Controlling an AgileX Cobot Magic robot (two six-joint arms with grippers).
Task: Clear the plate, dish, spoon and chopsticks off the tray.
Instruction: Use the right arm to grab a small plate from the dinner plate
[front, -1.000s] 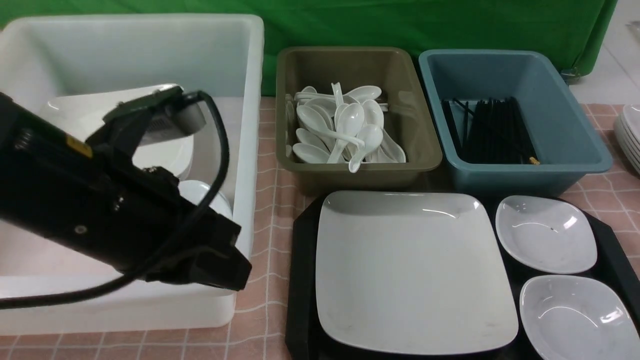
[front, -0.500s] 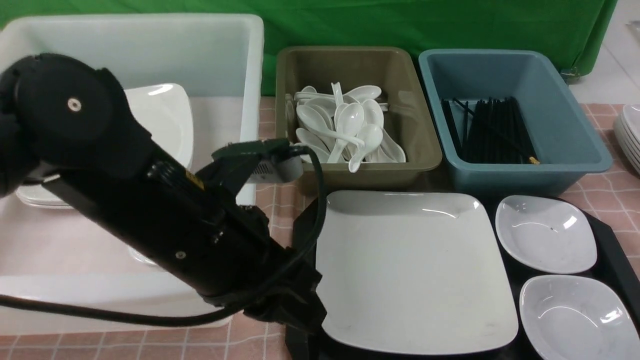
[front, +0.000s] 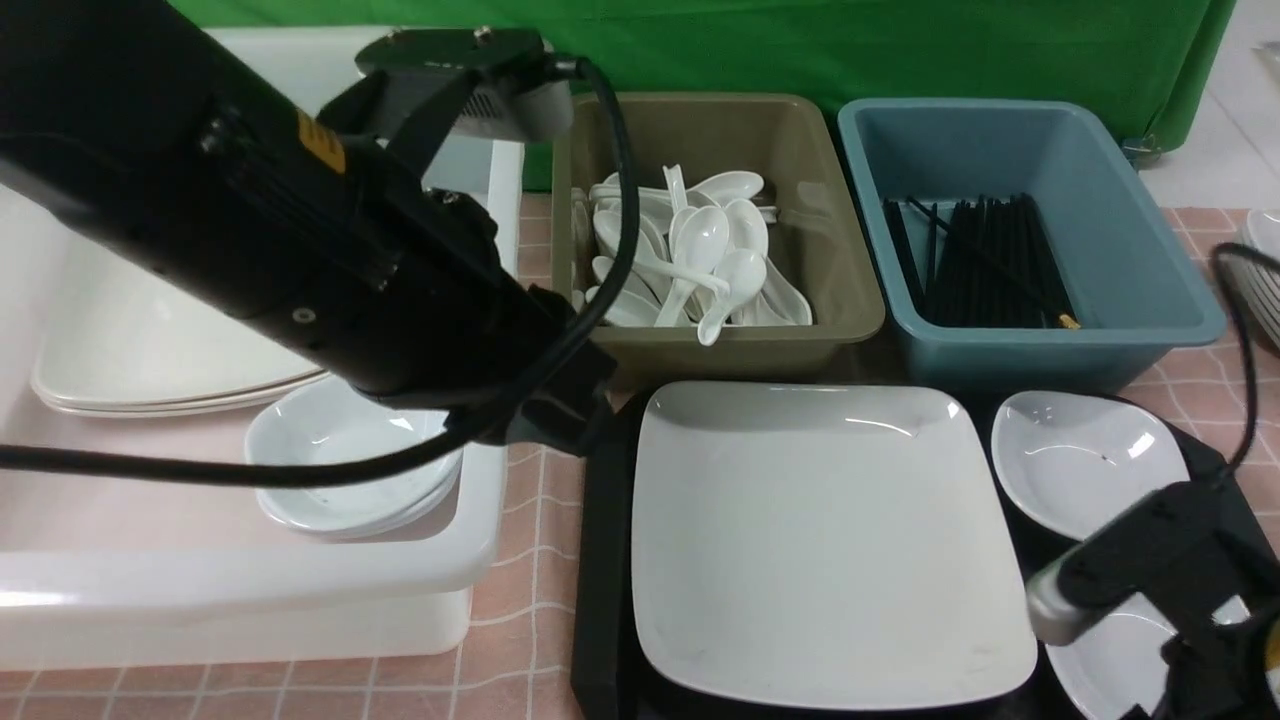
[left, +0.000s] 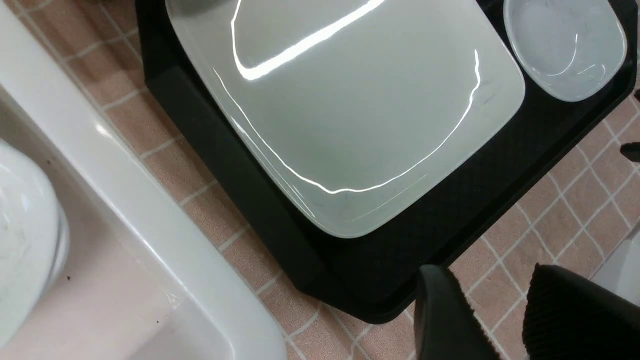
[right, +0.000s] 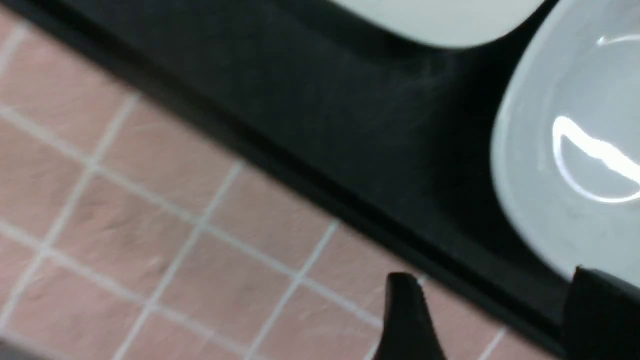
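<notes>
The large white plate (front: 820, 540) lies on the left part of the black tray (front: 600, 560). Two small white dishes share the tray's right side, one at the back (front: 1085, 460), one at the front (front: 1110, 670). In the left wrist view my left gripper (left: 487, 272) is open and empty, above the tablecloth off a corner of the tray (left: 210, 150), clear of the plate (left: 350, 110). My right gripper (right: 490, 280) is open, its fingers straddling the tray's rim (right: 325, 110) next to the front dish (right: 575, 150). Spoons (front: 690, 260) and chopsticks (front: 985, 260) lie in bins.
A white tub (front: 480, 540) on the left holds stacked plates (front: 150, 350) and small dishes (front: 340, 460). Behind the tray stand an olive bin (front: 850, 290) and a blue bin (front: 1150, 270). My left arm (front: 300, 220) reaches across the tub. More white plates (front: 1262, 270) are stacked at the far right.
My left arm has risen from the tray's near-left corner and now ends by its back-left corner. My right arm has come into view at the lower right.
</notes>
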